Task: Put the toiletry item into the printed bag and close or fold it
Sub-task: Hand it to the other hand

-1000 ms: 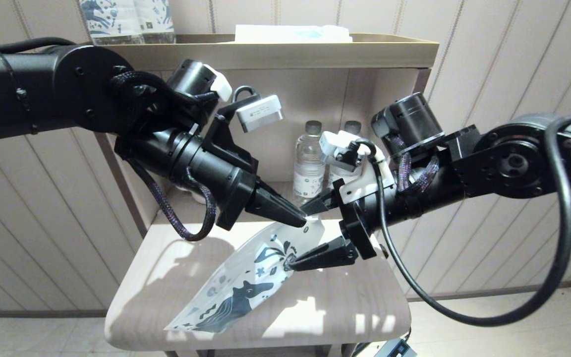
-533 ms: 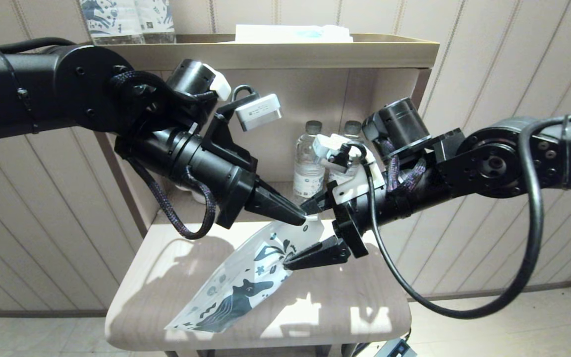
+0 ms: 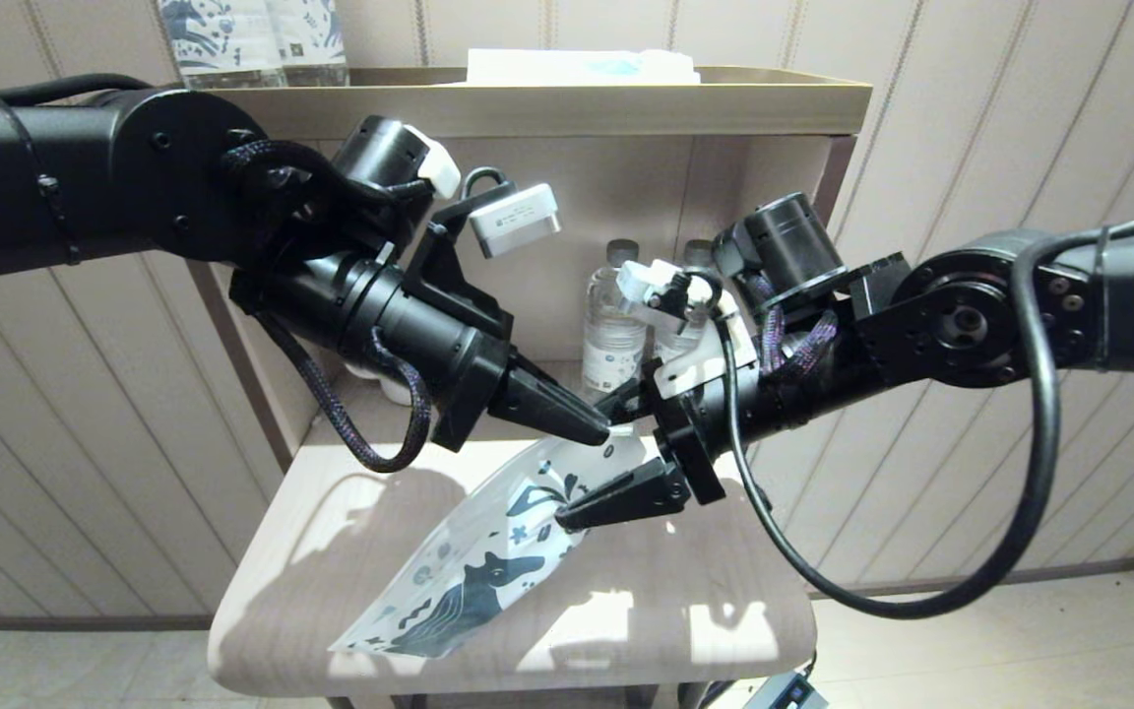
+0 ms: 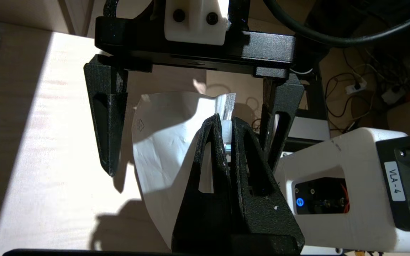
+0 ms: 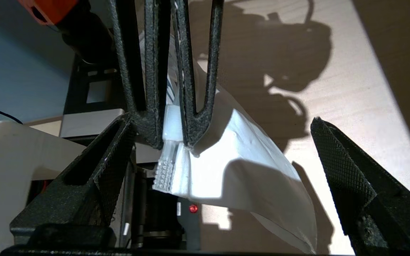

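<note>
Printed bag (image 3: 488, 566) slants from frame centre to lower left, its top corner clamped between the left gripper (image 3: 604, 433) jaws, likely to steady the mouth for closing. Right gripper (image 3: 592, 463), jaws spread wide, straddles that mouth. Bag bottom rests on the table (image 3: 705, 601) (no toothbrush shows outside).

left arm: reaches in above the tabletop (image 3: 685, 601) | left claw (image 3: 604, 433): fingers pressed together on the printed bag (image 3: 488, 556) top corner | right arm: reaches in opposite the left | right claw (image 3: 598, 463): fingers spread wide, straddling the bag's top edge beside the left claw
</note>
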Tool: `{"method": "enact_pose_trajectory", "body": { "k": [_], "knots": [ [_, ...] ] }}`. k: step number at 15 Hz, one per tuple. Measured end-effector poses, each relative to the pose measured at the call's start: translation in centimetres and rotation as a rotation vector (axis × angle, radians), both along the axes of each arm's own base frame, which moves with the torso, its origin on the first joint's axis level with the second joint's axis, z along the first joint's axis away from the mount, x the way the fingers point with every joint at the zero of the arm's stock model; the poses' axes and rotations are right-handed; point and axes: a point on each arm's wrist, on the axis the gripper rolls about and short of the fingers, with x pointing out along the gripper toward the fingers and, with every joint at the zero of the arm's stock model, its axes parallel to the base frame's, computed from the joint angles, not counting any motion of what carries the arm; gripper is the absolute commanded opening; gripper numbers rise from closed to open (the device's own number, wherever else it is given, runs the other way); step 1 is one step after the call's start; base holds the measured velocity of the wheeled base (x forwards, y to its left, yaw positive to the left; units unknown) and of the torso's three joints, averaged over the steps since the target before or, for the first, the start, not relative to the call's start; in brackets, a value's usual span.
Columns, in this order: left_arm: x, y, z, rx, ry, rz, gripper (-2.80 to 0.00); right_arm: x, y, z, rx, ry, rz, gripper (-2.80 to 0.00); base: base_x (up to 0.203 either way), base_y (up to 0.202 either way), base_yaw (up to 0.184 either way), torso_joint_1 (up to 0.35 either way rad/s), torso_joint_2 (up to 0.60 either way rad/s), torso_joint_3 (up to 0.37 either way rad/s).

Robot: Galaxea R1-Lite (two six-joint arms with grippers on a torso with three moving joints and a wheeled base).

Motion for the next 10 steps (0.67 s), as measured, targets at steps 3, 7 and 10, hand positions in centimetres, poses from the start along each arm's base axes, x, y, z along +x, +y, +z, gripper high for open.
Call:
{"method": "enact_pose_trajectory", "body": {
  "k": [3, 7, 10],
  "knots": [
    [-0.01, -0.01, 0.0, 0.0, 0.0, 0.0, -2.8, -0.09, -0.05, -0.17, 0.009, 0.042, 0.006, 0.0, 0.0, 0.0, 0.0, 0.0, 0.0, 0.0],
    [0.02, -0.03, -0.02, 0.0, 0.0, 0.0, -2.8, 0.11, 0.11, -0.36, 0.016, 0.04, 0.007, 0.0, 0.0, 0.0, 0.0, 0.0, 0.0, 0.0],
    [0.03, -0.03, -0.01, -0.001, -0.001, 0.0, -2.8, 0.42, 0.32, -0.14, 0.03, 0.048, -0.005, 0.0, 0.0, 0.0, 0.0, 0.0, 0.0, 0.0]
  ]
}}
